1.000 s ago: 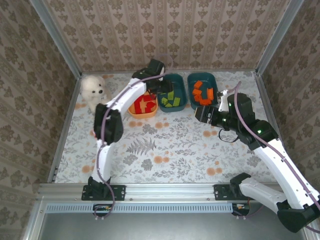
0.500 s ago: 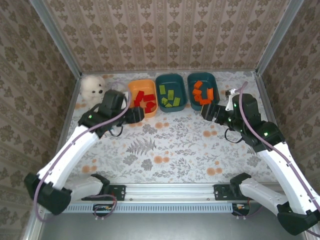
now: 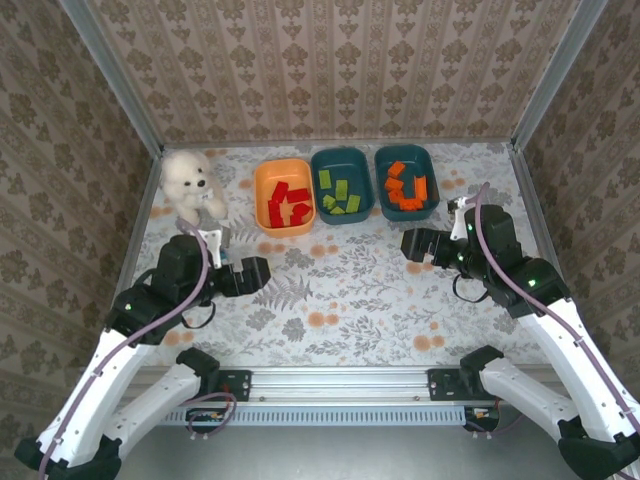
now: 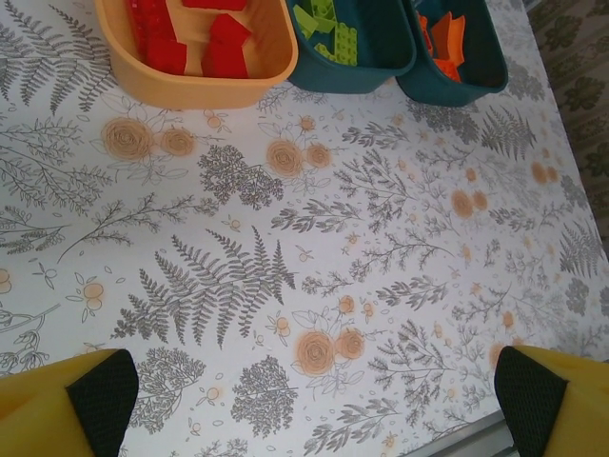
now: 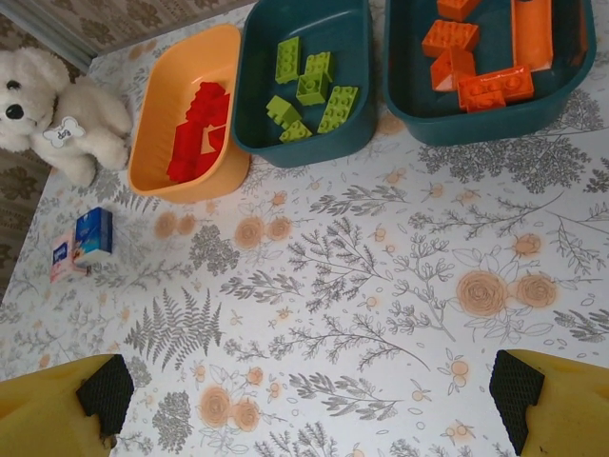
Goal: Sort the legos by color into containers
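From the overhead camera I read the table [image 3: 340, 300] as a clock face, with twelve at the far wall. My left pincer [image 3: 252, 274] hangs over the cloth at about eight o'clock and my right pincer [image 3: 410, 245] at about three, both aimed toward the middle. On the left wrist camera the two black pads [image 4: 103, 386] sit in the bottom corners of the picture, spread wide, with bare flowered cloth between them and nothing held or touched. The right wrist camera gives me the same: its pads [image 5: 519, 390] stand far apart, empty, clear of the table and of every tub. The containers stand in a row at twelve o'clock, close beside each other. The orange tub [image 5: 181, 86] sits toward eleven and holds the red legos [image 5: 200, 129]. The middle teal tub [image 5: 347, 43] holds the lime green legos [image 5: 309, 90], and the right teal tub [image 5: 495, 129], toward one, holds the orange legos [image 5: 476, 67]. A white plush toy [image 5: 52, 109] sits at ten o'clock beside the orange tub, with two small blue-and-white packets [image 5: 86, 243] lying just in front of it.
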